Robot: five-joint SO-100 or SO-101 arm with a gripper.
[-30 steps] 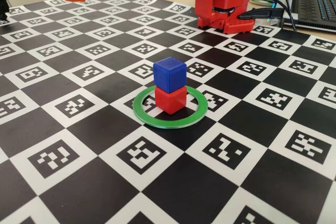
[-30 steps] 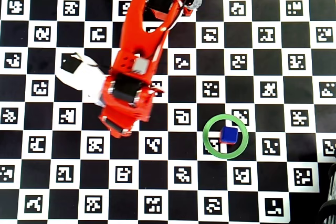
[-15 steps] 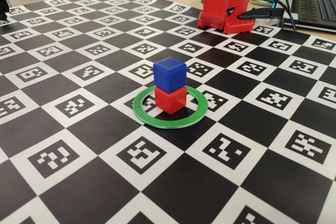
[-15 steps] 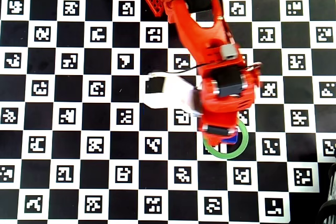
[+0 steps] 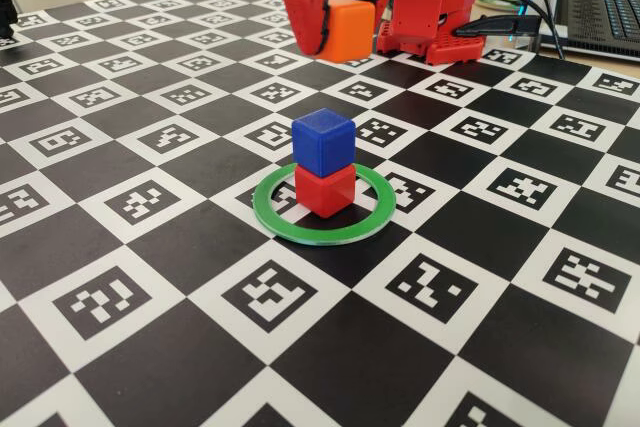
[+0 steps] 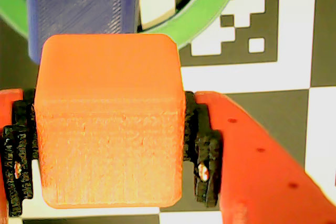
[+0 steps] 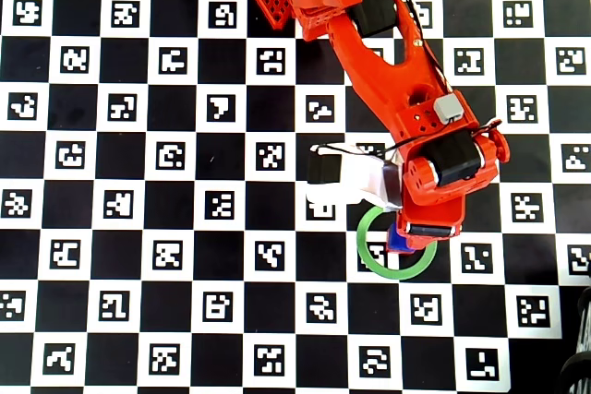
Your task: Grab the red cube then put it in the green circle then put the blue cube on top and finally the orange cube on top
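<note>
Seen in the fixed view, from left to right: a checkerboard table of black squares and white coded tiles; near the middle, the flat, thin, bright green circle with the small matte deep-red plastic cube sitting inside it, and the small matte royal-blue plastic cube stacked squarely on top; farther back and a little right, the small matte bright-orange plastic cube held aloft, well clear of the stack, in the red two-finger gripper. In the wrist view, orange cube clamped between black ribbed pads, jaws tight on both side faces, with the blue cube and an arc of the green ring visible beyond. In the overhead view, stack mostly hidden under the red arm, only a sliver of blue showing inside the ring. Judged: last step in hand, red and blue already placed, orange being carried. Next move likely calls for centring over the blue top face, lowering squarely without nudging the stack, then releasing gently.
</note>
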